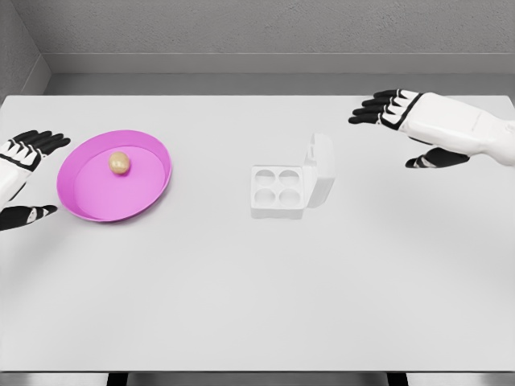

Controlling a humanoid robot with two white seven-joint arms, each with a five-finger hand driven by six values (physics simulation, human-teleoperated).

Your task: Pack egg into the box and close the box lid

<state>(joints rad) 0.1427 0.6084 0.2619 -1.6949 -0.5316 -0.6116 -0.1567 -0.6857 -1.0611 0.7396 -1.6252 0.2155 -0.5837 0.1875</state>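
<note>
Pink plate (153, 153) at the counter's (257, 305) left holds the tan egg (119, 163), the unmarked white box (278, 191) sits mid-counter with lid (320, 170) raised, and the left hand (22, 178) and right hand (402, 121) hover released, fingers spread.

One egg (119, 163), lying in the one pink plate (153, 191) just beside the left hand (22, 178). One white box (291, 184) with four cups, lid up, well apart from the right hand (406, 122). One counter (257, 289) under it all.
</note>
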